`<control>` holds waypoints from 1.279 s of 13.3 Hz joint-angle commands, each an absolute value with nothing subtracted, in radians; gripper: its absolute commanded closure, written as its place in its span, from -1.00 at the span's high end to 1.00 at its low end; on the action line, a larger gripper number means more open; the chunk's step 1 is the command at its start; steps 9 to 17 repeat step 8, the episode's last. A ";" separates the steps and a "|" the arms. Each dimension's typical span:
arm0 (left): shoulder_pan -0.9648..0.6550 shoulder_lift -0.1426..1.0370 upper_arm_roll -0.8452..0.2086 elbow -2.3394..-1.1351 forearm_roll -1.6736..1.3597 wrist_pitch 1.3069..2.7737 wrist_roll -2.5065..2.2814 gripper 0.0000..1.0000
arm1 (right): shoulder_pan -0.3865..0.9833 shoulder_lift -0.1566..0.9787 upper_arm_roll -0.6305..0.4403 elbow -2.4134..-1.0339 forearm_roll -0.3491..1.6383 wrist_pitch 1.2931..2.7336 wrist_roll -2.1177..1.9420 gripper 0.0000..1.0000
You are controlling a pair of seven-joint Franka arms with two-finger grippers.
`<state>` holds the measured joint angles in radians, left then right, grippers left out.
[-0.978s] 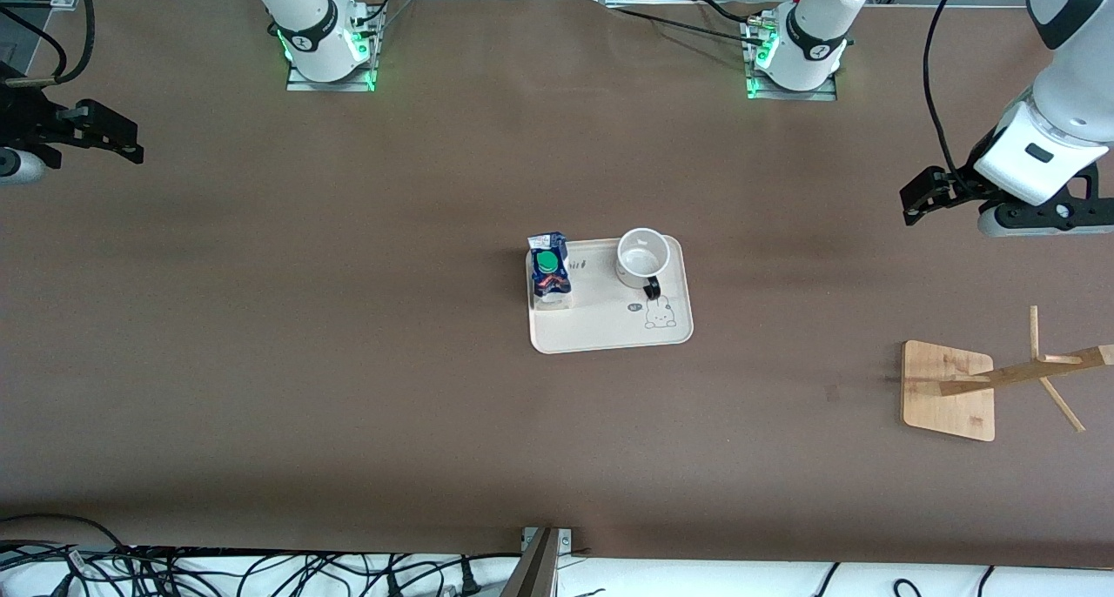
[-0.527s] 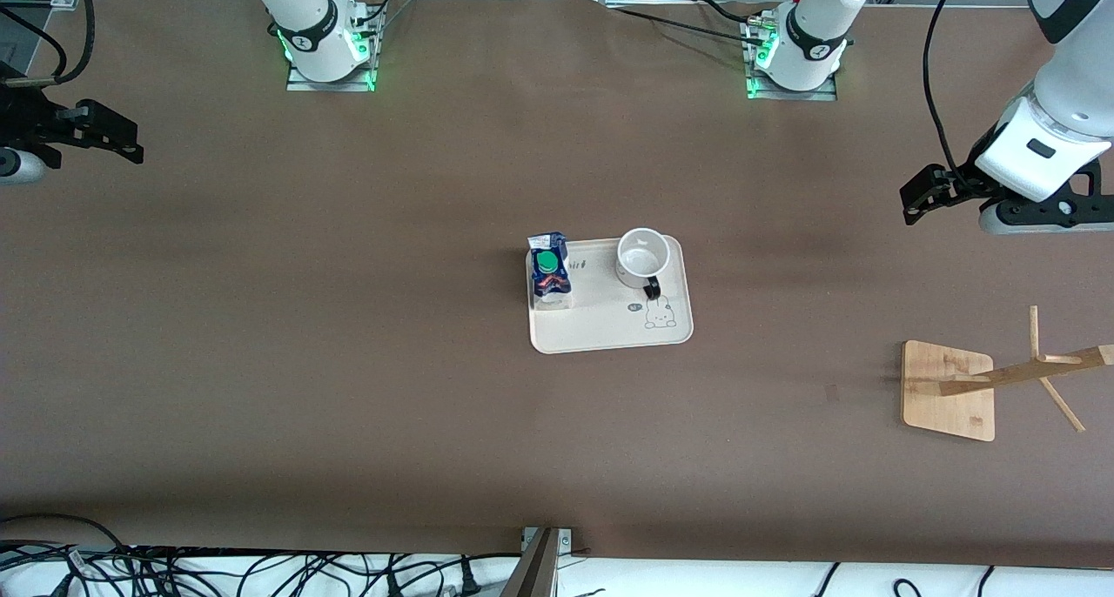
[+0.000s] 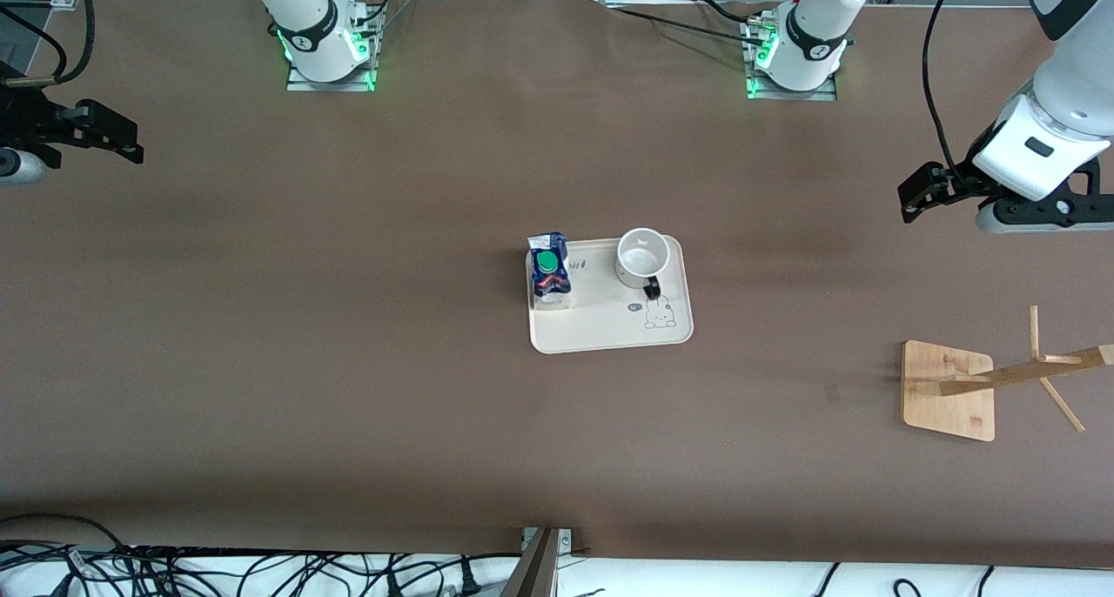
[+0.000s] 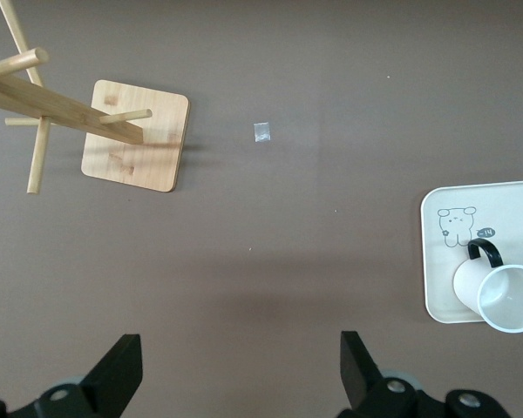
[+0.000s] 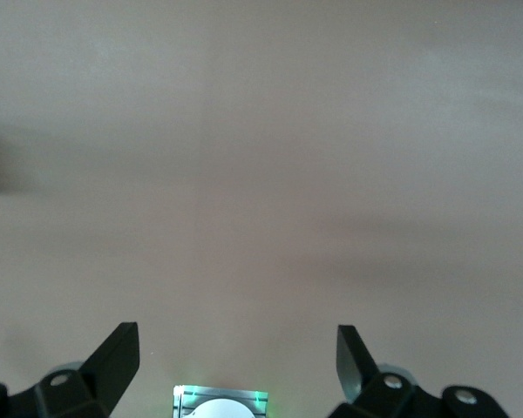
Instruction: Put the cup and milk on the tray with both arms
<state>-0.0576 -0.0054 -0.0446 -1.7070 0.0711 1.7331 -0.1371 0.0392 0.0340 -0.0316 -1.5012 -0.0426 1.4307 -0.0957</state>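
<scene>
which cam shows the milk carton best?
Front view. The milk stands upright on the tray, beside the cup, green cap showing. Left wrist view catches the cup, a tray end and a wooden stand, no milk. Right wrist view shows bare table.

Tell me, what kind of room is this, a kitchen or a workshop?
Probably a robotics lab: two arms bolted to a brown table, loose cables along its edge, and only props on it: a wooden stand and a tray holding a cup and milk.
</scene>
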 commanded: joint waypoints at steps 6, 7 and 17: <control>-0.057 0.009 -0.049 -1.674 0.078 1.707 -0.137 1.00 | 0.035 0.040 -0.026 -1.483 0.008 1.425 -0.092 1.00; -0.055 0.009 -0.048 -1.674 0.078 1.707 -0.137 1.00 | 0.035 0.040 -0.026 -1.483 0.006 1.425 -0.092 1.00; -0.055 0.009 -0.048 -1.674 0.078 1.707 -0.138 1.00 | 0.034 0.040 -0.026 -1.483 0.006 1.425 -0.092 1.00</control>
